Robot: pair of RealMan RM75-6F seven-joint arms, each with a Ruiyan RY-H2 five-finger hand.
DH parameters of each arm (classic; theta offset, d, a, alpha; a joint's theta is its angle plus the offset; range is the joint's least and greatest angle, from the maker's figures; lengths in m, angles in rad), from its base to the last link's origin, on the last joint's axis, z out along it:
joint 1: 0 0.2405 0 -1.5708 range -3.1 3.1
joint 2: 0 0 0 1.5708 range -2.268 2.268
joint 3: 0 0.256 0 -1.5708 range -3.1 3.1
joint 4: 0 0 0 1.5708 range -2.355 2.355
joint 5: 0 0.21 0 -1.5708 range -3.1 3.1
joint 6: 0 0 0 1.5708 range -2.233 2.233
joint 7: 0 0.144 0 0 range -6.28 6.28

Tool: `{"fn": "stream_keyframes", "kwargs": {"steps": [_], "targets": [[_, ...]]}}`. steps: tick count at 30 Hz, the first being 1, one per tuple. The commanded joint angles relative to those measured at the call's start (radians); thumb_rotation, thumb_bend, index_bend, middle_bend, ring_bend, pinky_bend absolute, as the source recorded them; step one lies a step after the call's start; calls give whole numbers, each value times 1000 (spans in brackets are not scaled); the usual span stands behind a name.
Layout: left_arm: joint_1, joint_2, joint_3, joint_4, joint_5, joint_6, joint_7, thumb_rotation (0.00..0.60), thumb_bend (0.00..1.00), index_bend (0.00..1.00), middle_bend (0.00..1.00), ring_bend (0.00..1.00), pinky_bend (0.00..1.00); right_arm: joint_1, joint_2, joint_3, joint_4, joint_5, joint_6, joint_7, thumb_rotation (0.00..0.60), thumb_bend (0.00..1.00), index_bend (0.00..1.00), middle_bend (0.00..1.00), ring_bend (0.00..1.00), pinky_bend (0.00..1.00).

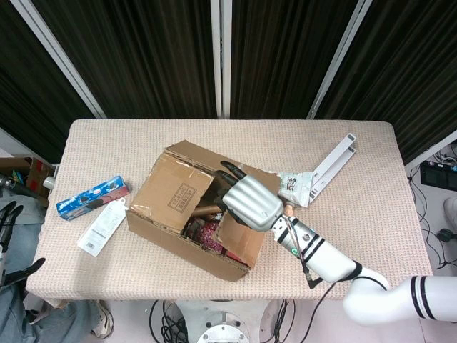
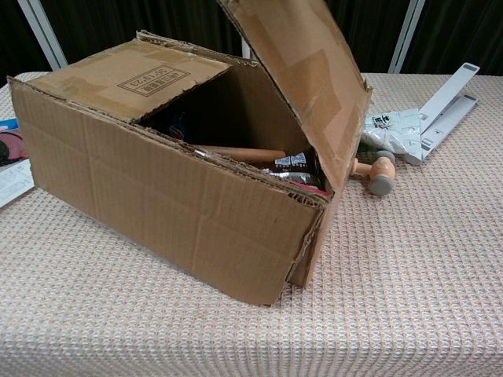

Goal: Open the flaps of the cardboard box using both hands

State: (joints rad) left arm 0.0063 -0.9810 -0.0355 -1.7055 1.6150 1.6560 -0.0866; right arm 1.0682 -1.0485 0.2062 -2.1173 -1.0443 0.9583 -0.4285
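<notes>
The cardboard box (image 1: 166, 223) sits at an angle in the middle of the table. Its left flap (image 1: 175, 193) still lies flat over the top. My right hand (image 1: 251, 201) holds the right flap (image 1: 235, 232) by its free edge, its dark fingertips (image 1: 232, 171) hooked over that edge. In the chest view the right flap (image 2: 302, 71) stands steeply above the box (image 2: 173, 204) while the left flap (image 2: 134, 75) lies flat; no hand shows there. Inside lie a wooden handle (image 2: 240, 153) and a packet (image 2: 295, 162). My left hand shows at the left edge of the head view.
A blue packet (image 1: 91, 198) and a white package (image 1: 103, 226) lie left of the box. To its right are a white pouch (image 1: 294, 187), a small wooden toy (image 2: 376, 171) and a white stand (image 1: 334, 163). A person's legs (image 1: 11, 236) show at the left edge.
</notes>
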Motion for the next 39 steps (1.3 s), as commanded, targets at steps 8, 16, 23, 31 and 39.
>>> {"fn": "stream_keyframes", "kwargs": {"steps": [8,16,23,31,39], "targets": [[-13,22,2,-86,34,-7,80,600,0,23,23,93,222,-141,186,-19,-103,-185,34,141,600,717,657,499,124,0],[-21,14,9,-124,47,-22,130,600,0,23,23,93,222,-249,341,-53,-134,-321,24,287,600,709,620,486,124,0],[-24,22,14,-159,64,-25,141,600,0,23,23,93,223,-352,536,-71,-173,-471,44,482,600,682,561,486,132,0],[-29,15,22,-174,75,-37,157,600,0,23,23,93,222,-471,709,-136,-121,-704,65,756,600,662,466,486,132,0],[-65,12,2,-230,86,-77,228,600,0,23,23,93,222,-569,638,-133,-8,-745,253,860,600,487,163,243,35,0]]}}
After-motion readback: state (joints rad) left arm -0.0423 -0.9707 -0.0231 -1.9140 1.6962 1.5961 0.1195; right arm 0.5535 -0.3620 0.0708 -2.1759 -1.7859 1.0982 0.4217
